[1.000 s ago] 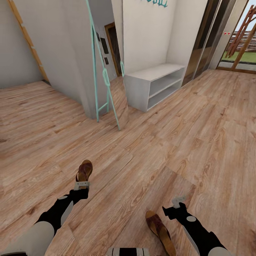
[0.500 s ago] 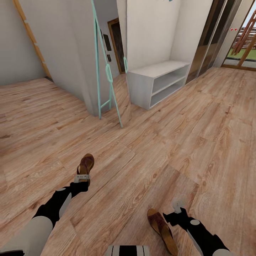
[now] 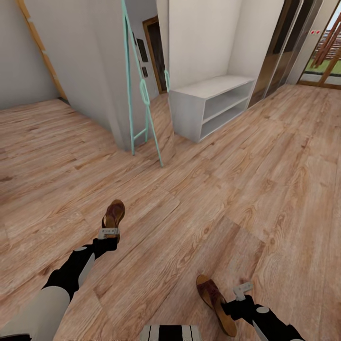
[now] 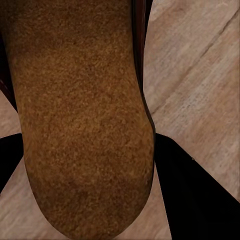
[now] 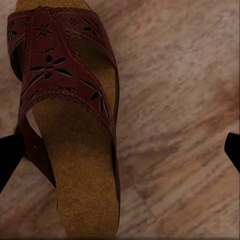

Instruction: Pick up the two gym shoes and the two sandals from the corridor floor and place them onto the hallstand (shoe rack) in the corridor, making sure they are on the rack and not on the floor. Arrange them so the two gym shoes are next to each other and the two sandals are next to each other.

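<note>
Your left gripper [image 3: 108, 233] pinches one brown leather sandal [image 3: 113, 215] at the heel for carrying; your right gripper [image 3: 242, 291] is spread beside the other sandal [image 3: 215, 303], both well short of the pale grey hallstand [image 3: 210, 111].

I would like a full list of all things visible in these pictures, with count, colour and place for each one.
brown leather open sandals: two; one at the left hand, one on the floor beside the right hand.
light brown wood-plank floor: one, under everything.
pale grey low shelf unit: one, against the white wall ahead, shelves bare.
teal thin-framed stand: one, leaning at the wall corner left of the unit.
dark doorway: one, behind the stand.
left hand: grey, black arm, shut on a sandal's heel.
right hand: grey, open, one finger against the near sandal.
</note>
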You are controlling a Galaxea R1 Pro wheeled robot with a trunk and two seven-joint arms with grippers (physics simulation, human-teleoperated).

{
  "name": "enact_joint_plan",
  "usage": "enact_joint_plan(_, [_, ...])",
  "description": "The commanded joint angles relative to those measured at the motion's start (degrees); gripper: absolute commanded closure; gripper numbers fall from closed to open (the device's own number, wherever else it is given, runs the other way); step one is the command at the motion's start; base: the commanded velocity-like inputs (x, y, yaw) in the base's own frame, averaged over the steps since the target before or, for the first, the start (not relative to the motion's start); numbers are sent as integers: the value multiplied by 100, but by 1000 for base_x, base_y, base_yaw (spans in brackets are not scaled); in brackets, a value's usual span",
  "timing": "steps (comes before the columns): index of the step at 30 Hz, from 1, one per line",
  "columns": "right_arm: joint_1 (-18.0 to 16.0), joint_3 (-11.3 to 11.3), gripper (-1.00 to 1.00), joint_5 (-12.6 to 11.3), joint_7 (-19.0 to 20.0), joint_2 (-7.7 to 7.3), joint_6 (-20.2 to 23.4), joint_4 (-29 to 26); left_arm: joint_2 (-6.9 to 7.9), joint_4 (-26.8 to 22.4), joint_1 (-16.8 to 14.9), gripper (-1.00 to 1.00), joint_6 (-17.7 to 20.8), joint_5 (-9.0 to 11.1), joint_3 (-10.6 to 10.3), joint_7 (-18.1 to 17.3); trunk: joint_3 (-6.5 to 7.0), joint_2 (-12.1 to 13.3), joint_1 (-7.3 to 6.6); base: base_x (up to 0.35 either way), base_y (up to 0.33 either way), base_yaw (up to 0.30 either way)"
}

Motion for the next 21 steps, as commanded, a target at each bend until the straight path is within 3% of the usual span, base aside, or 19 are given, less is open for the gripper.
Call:
enact_joint_plan(1, [-1, 24, -100, 42, 3, -4, 7, -4, -3, -41, -1, 100, 51, 3, 26, -38, -27, -3, 1, 0, 0, 0])
enact_joint_plan(12, [-1, 26, -100, 42, 3, -2, 6, 14, 3, -301, 7, 100, 289, 3, 18, -61, -52, -5, 4, 0, 0, 0])
enact_joint_plan(21, [-1, 15, -100, 34, -12, -2, -9, 110, 5, -318, 8, 100, 311, -12, 26, -275, -320, -17, 27, 0, 0, 0])
